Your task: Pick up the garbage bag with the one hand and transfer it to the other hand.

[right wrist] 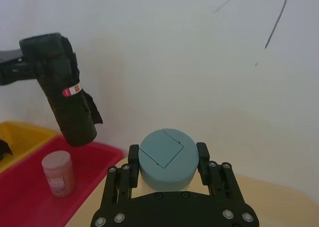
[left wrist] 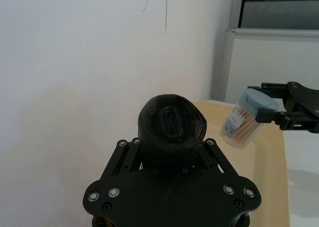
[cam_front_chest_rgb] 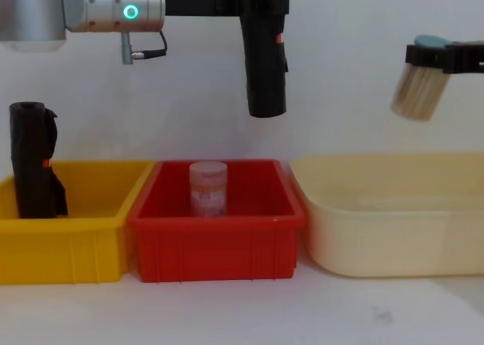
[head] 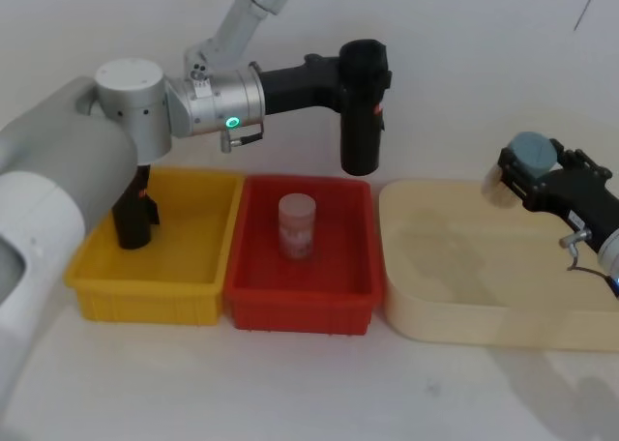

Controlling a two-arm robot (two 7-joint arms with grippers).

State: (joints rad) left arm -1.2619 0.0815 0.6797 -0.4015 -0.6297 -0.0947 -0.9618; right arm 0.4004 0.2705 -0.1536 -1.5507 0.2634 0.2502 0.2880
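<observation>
The garbage bag (head: 363,112), a black roll with a small red-and-white label, hangs upright above the red bin (head: 247,296). My left gripper (head: 360,69), on the wrist with the green ring, is shut on its upper end. In the chest view the garbage bag (cam_front_chest_rgb: 265,73) hangs well above the bin. The left wrist view looks down on the end of the roll (left wrist: 172,125) between the fingers. My right gripper (head: 527,165) hovers over the cream tub (head: 484,320), shut on a toothpick jar (cam_front_chest_rgb: 417,91) with a blue-grey lid.
A second black roll (cam_front_chest_rgb: 34,171) with an orange mark stands in the yellow bin (cam_front_chest_rgb: 68,247) on the left. A pink jar (cam_front_chest_rgb: 208,188) stands in the red bin (cam_front_chest_rgb: 219,247). The cream tub (cam_front_chest_rgb: 393,239) sits on the right. A white wall is close behind.
</observation>
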